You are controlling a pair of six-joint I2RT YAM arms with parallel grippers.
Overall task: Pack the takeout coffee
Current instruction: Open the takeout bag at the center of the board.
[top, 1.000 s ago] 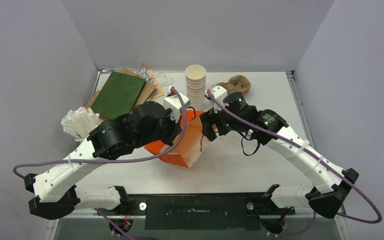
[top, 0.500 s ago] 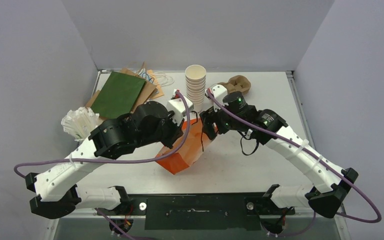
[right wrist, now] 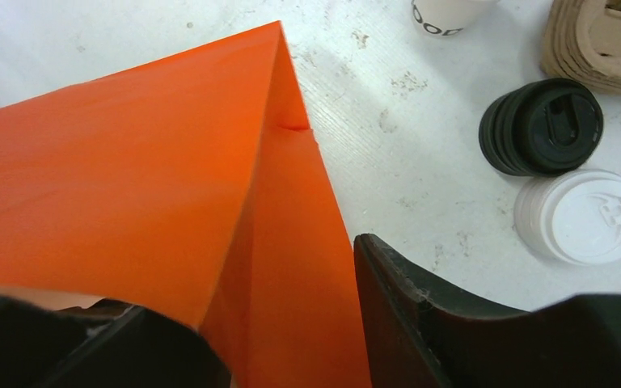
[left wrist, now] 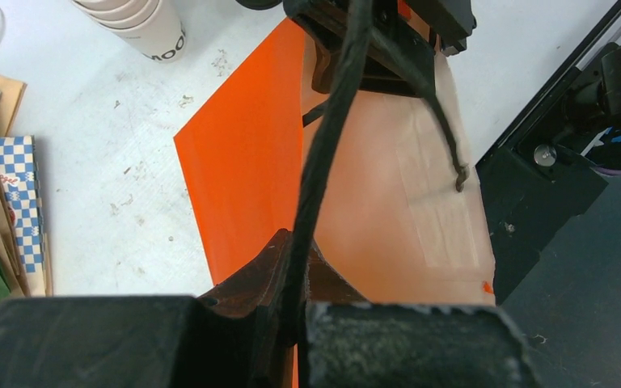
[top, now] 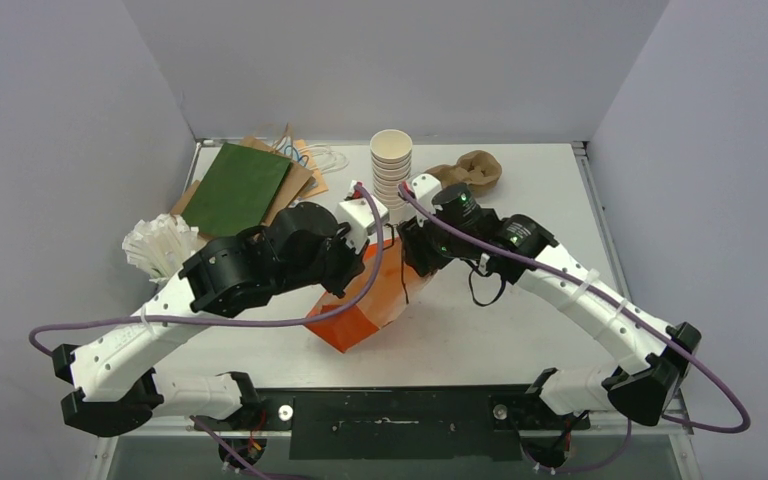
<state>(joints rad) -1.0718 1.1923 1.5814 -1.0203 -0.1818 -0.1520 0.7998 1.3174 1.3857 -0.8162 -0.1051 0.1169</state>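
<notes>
Left gripper [left wrist: 291, 275] clamps the orange paper bag [left wrist: 242, 178]; right gripper [right wrist: 283, 323] straddles its opposite rim, hold unclear to us; coffee unseen.

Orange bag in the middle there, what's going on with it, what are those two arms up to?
Both arms are working the orange paper bag, which leans tilted on the table. The left gripper is shut on its paper edge. The right gripper straddles a side fold of the bag; whether it has clamped is unclear. A black lid and a white lid sit beside it, outside the bag.
</notes>
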